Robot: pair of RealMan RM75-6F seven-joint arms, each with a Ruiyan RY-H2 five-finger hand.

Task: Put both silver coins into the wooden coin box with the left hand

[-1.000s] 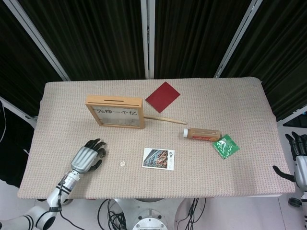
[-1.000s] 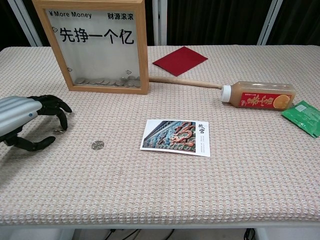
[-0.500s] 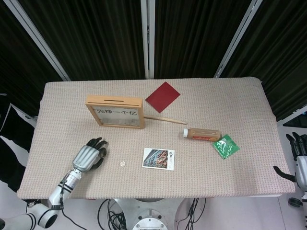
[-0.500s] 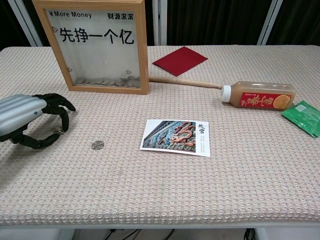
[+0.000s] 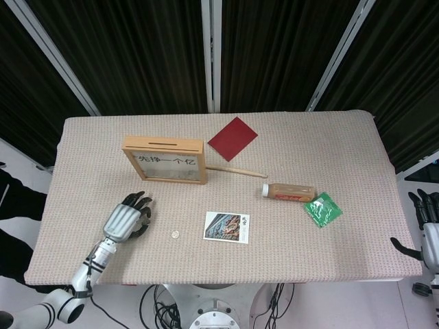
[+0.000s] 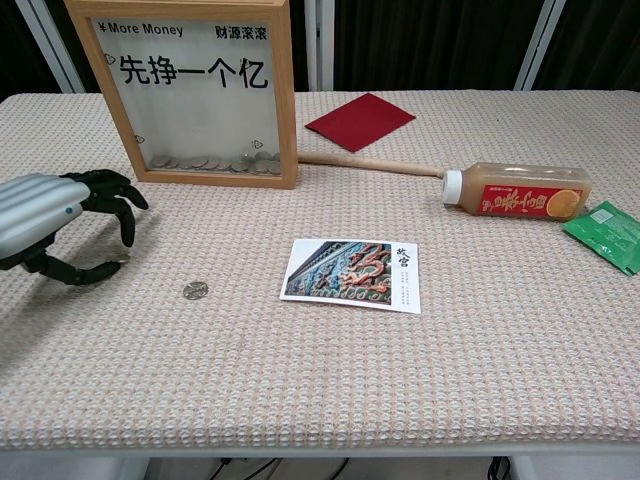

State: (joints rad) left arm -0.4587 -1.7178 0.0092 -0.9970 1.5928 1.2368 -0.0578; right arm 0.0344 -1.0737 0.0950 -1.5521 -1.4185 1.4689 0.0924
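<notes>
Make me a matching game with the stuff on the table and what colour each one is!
Things:
1. envelope
2. coin
3. packet
4. coin box

Colours:
a. green
b. wooden brown
c. red
d. silver

Pairs: 1-c, 2-d, 3-a, 4-b

So the table (image 5: 329, 137) has a beige woven cover, and sitting on it: a wooden coin box (image 5: 165, 160) standing upright, a red card (image 5: 232, 138), a wooden stick (image 5: 236, 170), a juice bottle (image 5: 289, 192) on its side, a green packet (image 5: 322, 209), a postcard (image 5: 227, 227) and two silver coins (image 5: 175, 235).
</notes>
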